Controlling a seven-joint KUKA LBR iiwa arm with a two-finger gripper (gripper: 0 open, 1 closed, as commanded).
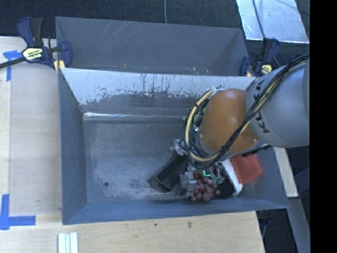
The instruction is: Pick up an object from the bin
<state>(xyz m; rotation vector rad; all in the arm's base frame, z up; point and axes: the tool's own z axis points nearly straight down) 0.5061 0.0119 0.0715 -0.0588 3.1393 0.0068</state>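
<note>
- Camera view, lower right of the bin [71, 141]: gripper [188, 181] set low among a small cluster of things, beneath the orange wrist cover [226, 123].
- Released or clenched: cannot tell, with the working end masked by the wrist and its cables.
- Just left of the gripper, touching it or nearly so: a black oblong thing [169, 174], flat on the bin floor, with its long axis running from lower left to upper right and its upper end toward the gripper.
- Just below and right of the gripper, against the front wall: a bunch of dark red grapes [205, 190], round and knobbly.
- Farther right, partly under the arm: a red block [247, 168], with a white flat piece [230, 177] between it and the grapes.
- All 4 things crowded into that 1 corner.
- Judged as the likely target: either the black oblong thing or the grapes, both equally near; cannot tell which.
- Judged as still to do: the lift itself, with nothing seen raised off the floor.
- For the oblong thing, probably best closed across the short width, at right angles to that diagonal axis.
</note>
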